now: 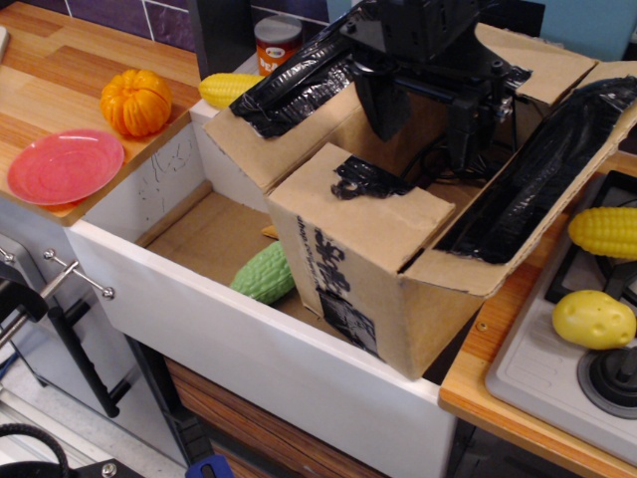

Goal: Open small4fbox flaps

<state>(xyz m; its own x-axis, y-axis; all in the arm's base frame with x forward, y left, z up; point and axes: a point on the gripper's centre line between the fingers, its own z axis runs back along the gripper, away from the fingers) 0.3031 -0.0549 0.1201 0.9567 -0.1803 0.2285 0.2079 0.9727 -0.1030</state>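
Observation:
The small4fbox (378, 299) is a brown cardboard box with black printed marks on its front side. It sits tilted in the white sink (249, 349). Its long left flap (284, 100) and long right flap (542, 189) stand folded outward, both with crinkled black tape. The far short flap (542, 62) is folded back. The near short flap (368, 204) lies flat over the opening with a black tape patch. My black gripper (423, 119) hangs inside the box opening, its two fingers apart and holding nothing.
A green toy vegetable (264, 271) lies in the sink beside the box. An orange toy pumpkin (136, 102) and a pink plate (65, 166) sit on the wooden counter. Yellow corn (229, 90), a can (279, 42), another corn (604, 232) and a yellow potato (594, 319) are nearby.

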